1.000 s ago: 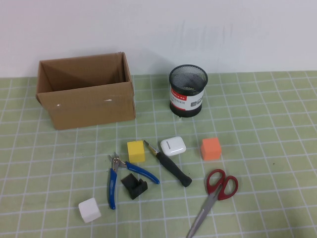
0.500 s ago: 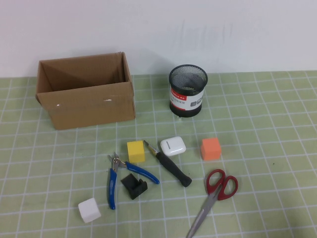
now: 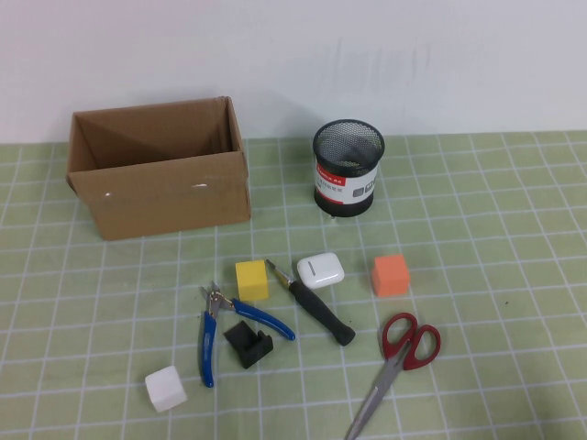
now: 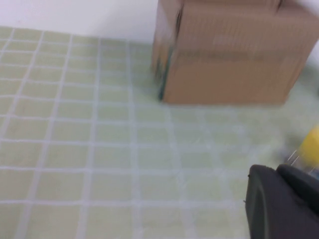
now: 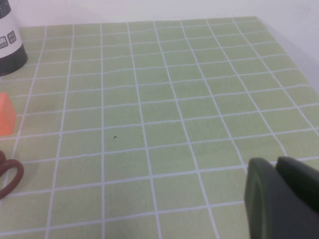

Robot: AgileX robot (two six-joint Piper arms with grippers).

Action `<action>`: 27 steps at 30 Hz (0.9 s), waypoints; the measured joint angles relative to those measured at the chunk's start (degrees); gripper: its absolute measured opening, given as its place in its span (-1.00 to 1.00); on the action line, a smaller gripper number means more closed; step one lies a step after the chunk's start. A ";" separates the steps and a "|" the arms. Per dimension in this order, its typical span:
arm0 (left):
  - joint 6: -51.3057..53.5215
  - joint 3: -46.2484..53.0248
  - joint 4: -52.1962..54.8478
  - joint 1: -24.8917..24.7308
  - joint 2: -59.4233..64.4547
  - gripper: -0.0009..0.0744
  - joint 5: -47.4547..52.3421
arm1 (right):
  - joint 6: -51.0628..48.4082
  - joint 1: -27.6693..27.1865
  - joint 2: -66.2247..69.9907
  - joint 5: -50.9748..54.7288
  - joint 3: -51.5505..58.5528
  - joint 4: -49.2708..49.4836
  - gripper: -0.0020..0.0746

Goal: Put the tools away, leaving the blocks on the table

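bg: plain white wall (image 3: 367,55) behind | surface: pale green gridded mat | light: even, soft shadows

Neither arm reaches into the raised view. The left gripper (image 4: 286,199) hangs low over the worktop (image 4: 99,149), its dark fingers closed together and holding nothing. The right gripper (image 5: 284,194) does likewise, closed and empty.

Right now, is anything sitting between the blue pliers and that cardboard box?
The yellow block lies beside the pliers' jaws, box-side; beyond it is bare mat up to the cardboard box. Lifted, the pliers should clear it. The left gripper and right gripper, both shut, hang off to the sides.
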 joint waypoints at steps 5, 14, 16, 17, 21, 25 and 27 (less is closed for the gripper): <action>-6.66 0.00 -4.89 0.00 0.00 -0.99 -7.46 | 0.00 0.00 0.00 0.00 0.00 0.00 -0.97; -11.73 0.00 -6.52 0.00 0.00 -0.99 -14.23 | 0.00 0.00 0.00 0.00 0.00 0.00 -0.97; -15.35 -0.15 -6.62 0.00 0.00 -0.99 -13.67 | 0.00 0.00 0.00 0.00 0.00 0.00 -0.97; -17.69 -0.66 -6.62 0.00 0.00 -0.99 -12.47 | 0.00 0.00 0.00 0.00 0.00 0.00 -0.97; -22.49 -8.78 -6.62 0.00 4.57 -0.99 -1.53 | 0.00 0.00 0.00 0.00 0.00 0.00 -0.97; -18.58 -21.60 -5.98 0.00 15.19 -0.99 14.85 | 0.00 0.00 0.00 0.00 0.00 0.00 -0.97; -14.66 -26.75 -5.85 0.00 21.75 -0.99 21.87 | 0.00 0.00 0.00 0.00 0.00 0.00 -0.97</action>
